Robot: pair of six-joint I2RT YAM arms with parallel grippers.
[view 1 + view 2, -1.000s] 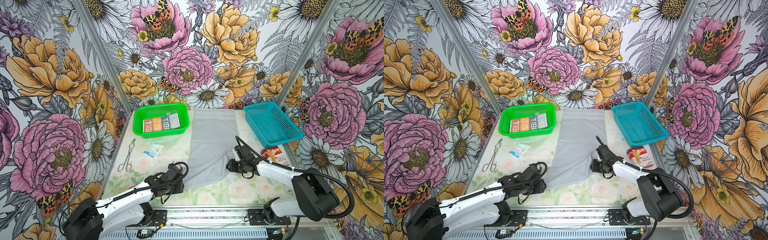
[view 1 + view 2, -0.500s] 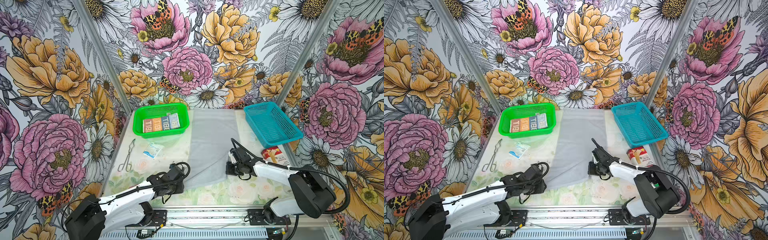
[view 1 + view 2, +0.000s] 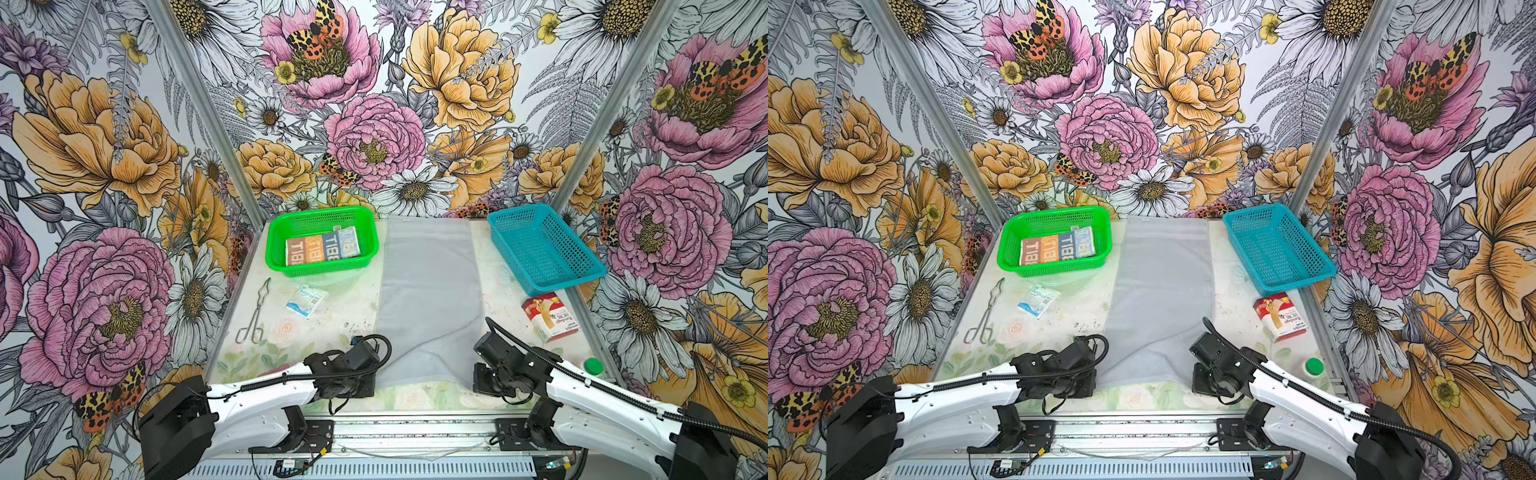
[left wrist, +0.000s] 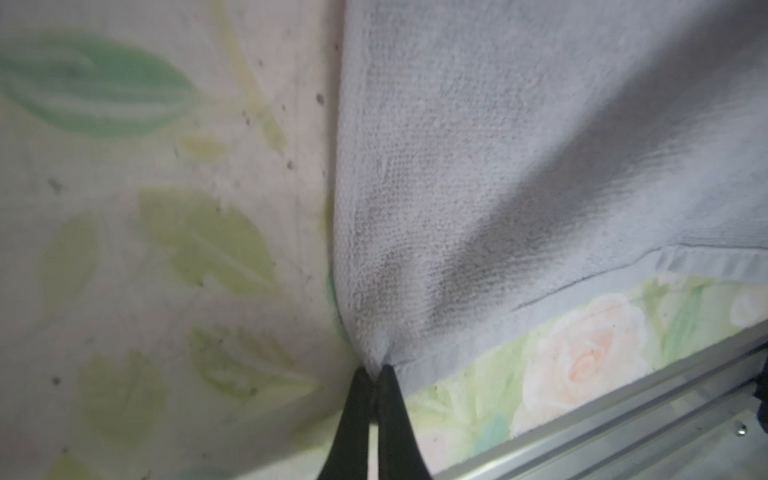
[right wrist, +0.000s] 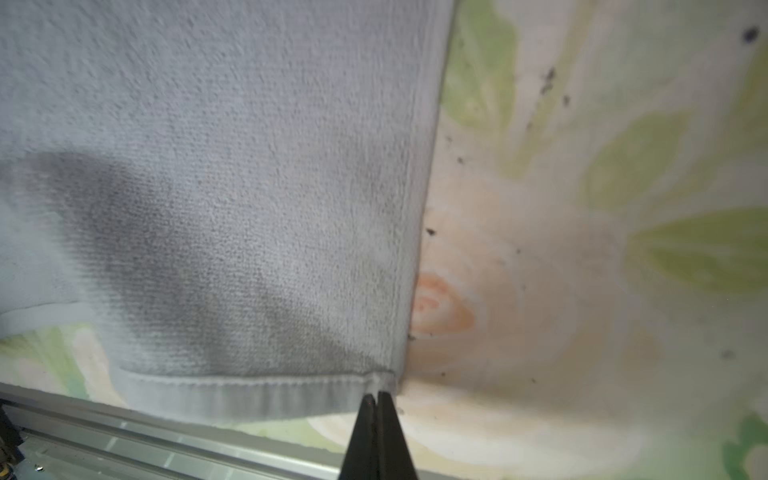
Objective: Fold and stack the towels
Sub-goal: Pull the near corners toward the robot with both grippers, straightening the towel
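1. Left wrist view: my left fingers [image 4: 376, 374] were clenched on one corner of the grey towel [image 4: 498, 145]. The cloth was drawn up into a small peak at the tips. I judged that holding the very corner let me carry the whole edge over for a fold. The hem beside it lay flat on the desk [image 4: 166, 249].

2. Right wrist view: my right fingers [image 5: 377, 397] were pinched shut on the towel's other near corner, just where the hem met the side edge. The cloth sat flatter here, with a shaded dip behind the grip. This view showed the stitched hem plainly, while the left wrist view showed the bunching.

3. Top views:
   - The grey towel lay lengthwise down the middle of the desk, between the green basket [image 3: 270, 253] and the blue basket [image 3: 557, 285]. Its far end reached the back wall.
   - My two arms met its two near corners. I judged that this matched hold let the near edge rise evenly toward the far one.
   - Both pairs of fingers were hidden under the wrists here, so only the wrist views proved the grip.
   - Only these views showed the lettered towel [image 3: 322, 251], lying folded in the green basket.
   - Both top views showed a slanting crease across the grey towel's near end.
   - The grey towel was not yet folded.
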